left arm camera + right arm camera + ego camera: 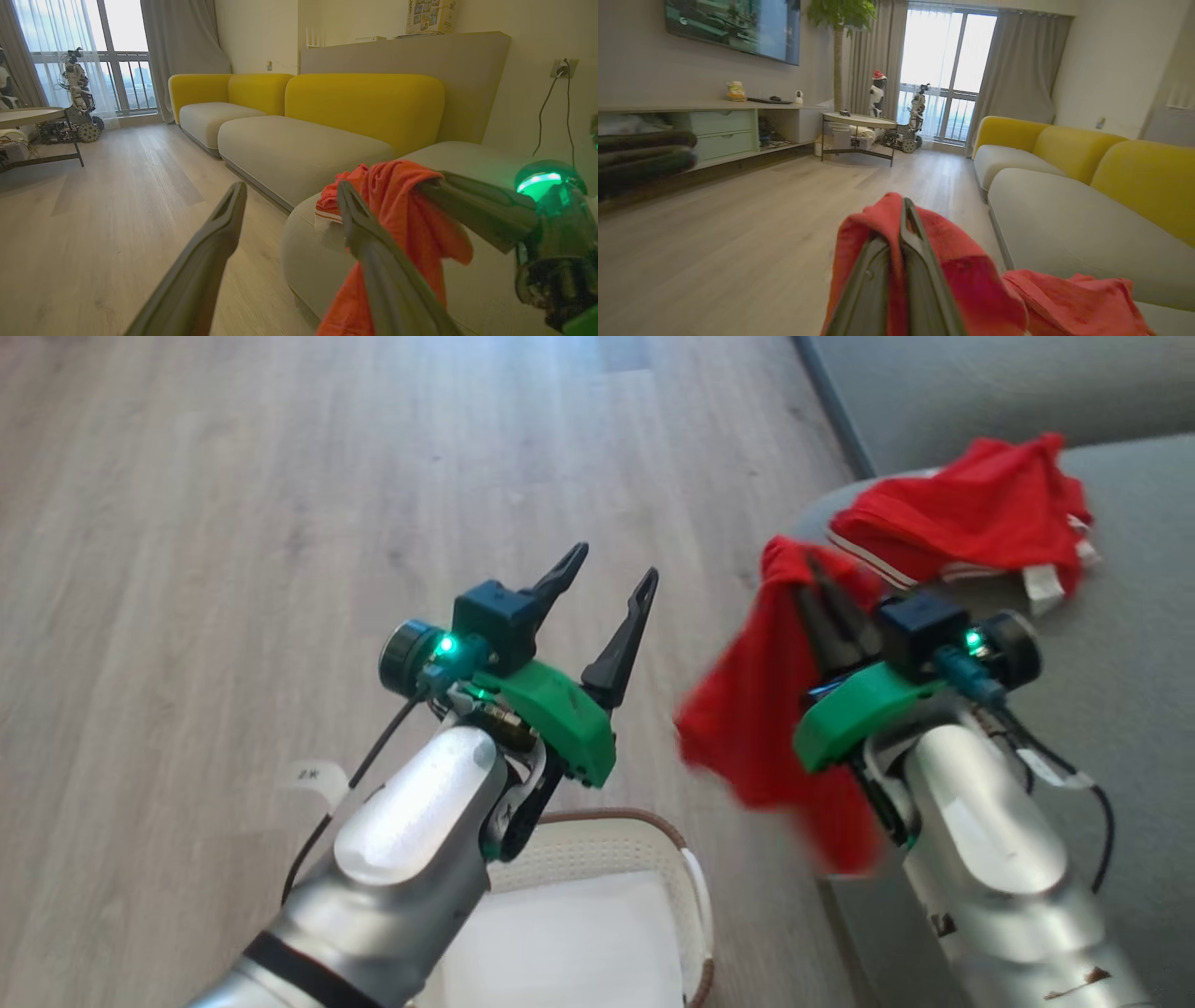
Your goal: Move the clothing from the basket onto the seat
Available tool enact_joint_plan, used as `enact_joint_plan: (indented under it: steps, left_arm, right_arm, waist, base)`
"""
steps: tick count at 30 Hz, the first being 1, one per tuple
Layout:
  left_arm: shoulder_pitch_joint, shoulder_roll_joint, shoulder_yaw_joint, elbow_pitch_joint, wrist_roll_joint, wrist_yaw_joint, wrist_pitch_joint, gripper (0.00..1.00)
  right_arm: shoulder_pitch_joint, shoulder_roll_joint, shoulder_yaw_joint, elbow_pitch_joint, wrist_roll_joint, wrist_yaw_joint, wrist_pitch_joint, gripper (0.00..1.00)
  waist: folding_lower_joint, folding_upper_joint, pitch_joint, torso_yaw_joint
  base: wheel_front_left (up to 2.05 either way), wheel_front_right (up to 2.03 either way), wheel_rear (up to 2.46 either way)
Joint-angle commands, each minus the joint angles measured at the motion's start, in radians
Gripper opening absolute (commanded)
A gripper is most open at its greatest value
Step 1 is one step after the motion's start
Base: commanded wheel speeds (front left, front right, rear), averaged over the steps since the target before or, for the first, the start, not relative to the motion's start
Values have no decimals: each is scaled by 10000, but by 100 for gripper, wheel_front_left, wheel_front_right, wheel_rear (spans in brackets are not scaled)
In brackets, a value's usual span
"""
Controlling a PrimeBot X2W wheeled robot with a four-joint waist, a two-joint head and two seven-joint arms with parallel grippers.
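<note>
One red garment (980,513) already lies on the grey seat (1139,663), and you hold a second garment (747,719) pinched in your closed right gripper (814,569) just off the seat's edge, not yet laid down, your left gripper (613,566) wide and empty above the basket (653,826).

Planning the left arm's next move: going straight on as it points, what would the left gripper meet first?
The left gripper would probably meet the front edge of the seat first, beyond bare floor; depth is unclear.
</note>
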Motion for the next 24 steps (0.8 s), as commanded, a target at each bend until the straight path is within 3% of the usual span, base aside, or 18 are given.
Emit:
enact_joint_plan:
  steps: [1,9,16,24]
  left_arm:
    - [-308,215,316,-182,-41,-27,-148,100]
    - [119,221,115,-93,69,18,-295,100]
    - [332,103,43,-254,152,65,-390,100]
    - [417,-12,-28,-297,236,21,-427,100]
  right_arm:
    - [-546,121,-174,-561,-270,-4,-65,0]
    - [-183,-2,-1188,-1436,-942,-4,-65,0]
    - [-178,-81,-1476,-1908,-1053,-4,-65,0]
    - [-245,-115,-1550,-2067,-984,-4,-65,0]
  waist:
    - [0,-1,106,-467]
    - [0,-1,401,-1991]
    - [0,-1,813,-3254]
    - [0,-1,1190,-3904]
  base:
    - [0,0,0]
    - [0,0,0]
    - [0,0,0]
    - [0,0,0]
